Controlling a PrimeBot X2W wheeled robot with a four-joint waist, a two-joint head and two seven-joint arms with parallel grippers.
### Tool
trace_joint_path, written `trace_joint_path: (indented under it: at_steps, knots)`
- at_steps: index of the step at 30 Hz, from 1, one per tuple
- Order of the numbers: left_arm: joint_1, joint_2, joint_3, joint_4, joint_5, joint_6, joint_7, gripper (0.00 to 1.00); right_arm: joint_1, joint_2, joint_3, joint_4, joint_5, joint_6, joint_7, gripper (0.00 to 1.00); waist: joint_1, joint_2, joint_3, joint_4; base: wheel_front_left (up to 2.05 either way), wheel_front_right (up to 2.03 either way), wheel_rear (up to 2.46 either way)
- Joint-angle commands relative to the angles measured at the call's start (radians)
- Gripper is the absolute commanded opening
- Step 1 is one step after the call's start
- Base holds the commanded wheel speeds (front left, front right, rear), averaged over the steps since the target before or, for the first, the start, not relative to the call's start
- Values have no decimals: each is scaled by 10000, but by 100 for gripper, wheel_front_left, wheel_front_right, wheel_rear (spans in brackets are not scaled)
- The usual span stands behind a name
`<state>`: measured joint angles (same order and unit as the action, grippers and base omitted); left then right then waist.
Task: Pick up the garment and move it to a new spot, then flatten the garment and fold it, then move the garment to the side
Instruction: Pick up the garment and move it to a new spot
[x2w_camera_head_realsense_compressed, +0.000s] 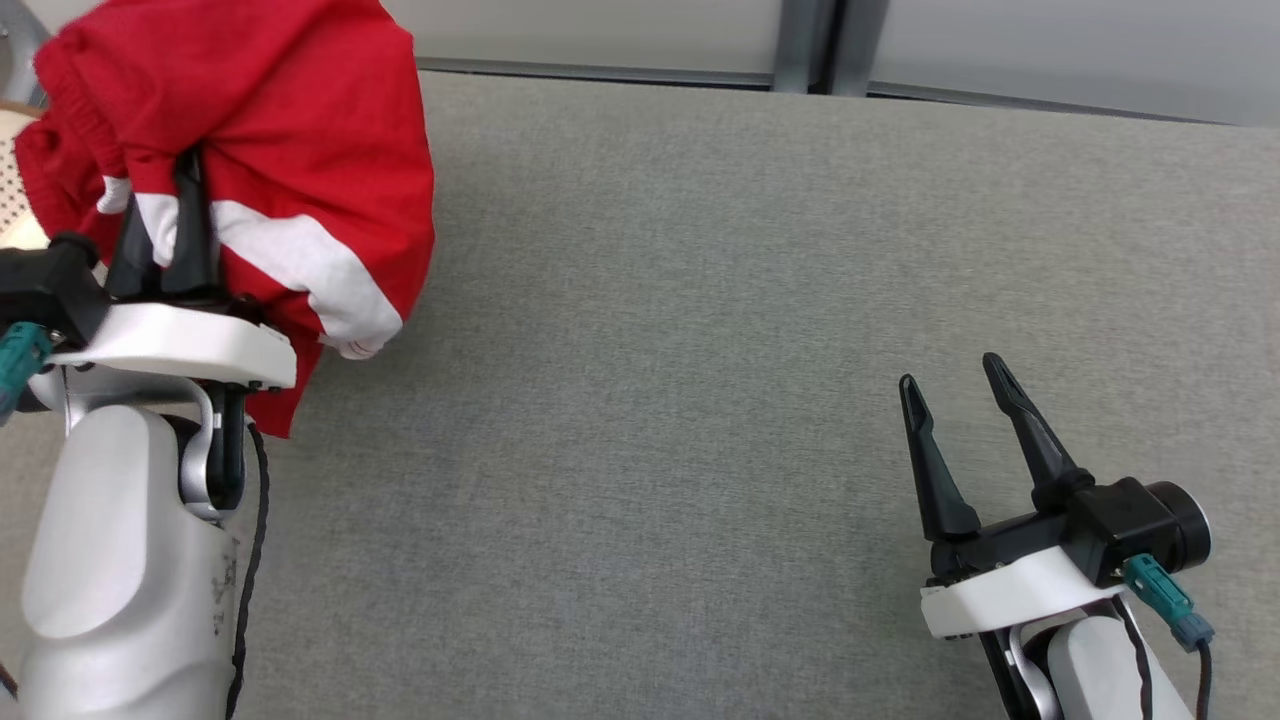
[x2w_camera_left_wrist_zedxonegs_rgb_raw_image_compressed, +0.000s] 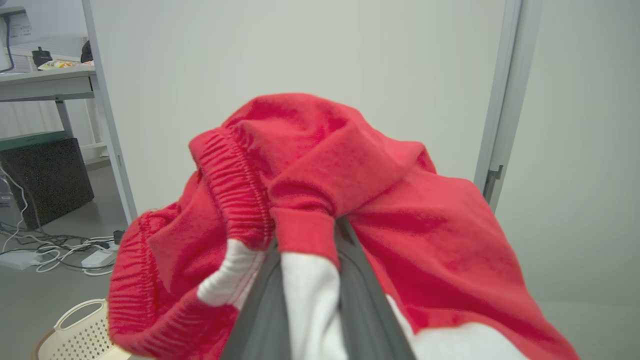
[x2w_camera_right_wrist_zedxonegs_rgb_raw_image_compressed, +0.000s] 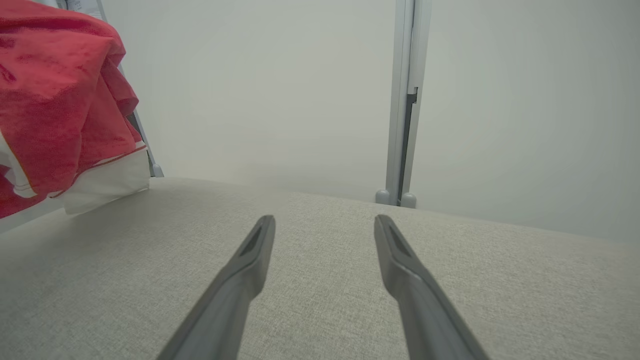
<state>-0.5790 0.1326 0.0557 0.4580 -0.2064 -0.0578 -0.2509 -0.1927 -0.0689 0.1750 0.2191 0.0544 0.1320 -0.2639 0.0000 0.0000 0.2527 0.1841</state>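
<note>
**Left gripper clamped on red garment, raised at counter's left end**

The left gripper (x2w_camera_head_realsense_compressed: 165, 200) stood at the left end of the grey counter (x2w_camera_head_realsense_compressed: 650, 350), its two dark fingers (x2w_camera_head_realsense_compressed: 190, 230) pointing away from the robot and pinched close together on a fold of the garment (x2w_camera_head_realsense_compressed: 280, 130). In the left wrist view the gripper (x2w_camera_left_wrist_zedxonegs_rgb_raw_image_compressed: 307, 240) had a strip of white and red cloth squeezed between its fingers (x2w_camera_left_wrist_zedxonegs_rgb_raw_image_compressed: 362, 300), and the garment (x2w_camera_left_wrist_zedxonegs_rgb_raw_image_compressed: 375, 200) was heaped over and around their tips. The garment was red with a white band and a ribbed, gathered edge. It was bunched rather than spread and draped down both sides of the gripper.

From the right wrist view the garment (x2w_camera_right_wrist_zedxonegs_rgb_raw_image_compressed: 55, 90) hung at the upper left, its white band lowest, above the far-left part of the counter (x2w_camera_right_wrist_zedxonegs_rgb_raw_image_compressed: 100, 280). Whether its lowest fold touched the surface could not be told.

The right gripper (x2w_camera_head_realsense_compressed: 950, 372) sat low at the near right of the counter, well apart from the garment. Its fingers were spread wide with nothing between them. The right wrist view showed the gripper (x2w_camera_right_wrist_zedxonegs_rgb_raw_image_compressed: 325, 220) with bare grey fabric in the gap.

A pale perforated basket (x2w_camera_left_wrist_zedxonegs_rgb_raw_image_compressed: 75, 335) stood on the floor below the garment, at the lower left of the left wrist view.
</note>
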Motion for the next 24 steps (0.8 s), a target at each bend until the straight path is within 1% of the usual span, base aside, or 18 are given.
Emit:
trace_joint_path:
  at_steps: [1,4,5,8,9,10,14,16,19,24]
  knots:
    - [70,61,57,-539,-137,-67,155,0,77,41,-5,21,66,-24,1,100,0,0,-402,-490,0,0,0]
    - [168,82,25,-1565,-336,-156,551,0,38,113,-17,-1,121,-24,1,100,0,0,-506,-873,0,0,0]
    - [168,82,25,-1565,-336,-156,551,0,38,113,-17,-1,121,-24,1,100,0,0,-506,-873,0,0,0]
    - [195,-27,-139,-2547,-550,-223,1073,0,-54,154,-46,-36,171,-24,1,100,0,0,-518,-1386,0,0,0]
    - [222,-51,-191,-2855,-605,-233,1236,0,-105,160,-24,-51,183,-24,1,100,0,0,-501,-1602,0,0,0]
    - [245,-128,-350,-3389,-693,-268,1549,0,-187,175,-52,-142,305,-24,1,100,0,0,-419,-2035,0,0,0]
    - [194,-394,-894,-3969,-785,-261,1951,0,-374,178,-117,-307,585,-24,1,100,0,0,-140,-2940,0,0,0]
    - [94,-533,-1263,-4001,-847,-221,2024,0,-469,176,-214,-371,691,-24,1,100,0,0,59,-3374,0,0,0]
    - [-63,-694,-1941,-3660,-1005,-125,1954,0,-595,190,-379,-481,812,-22,1,100,0,0,359,-3960,0,0,0]
    - [-242,-788,-3262,-2204,-1408,104,1631,0,-756,190,-534,-572,1033,-22,1,100,0,0,905,-4825,0,0,0]
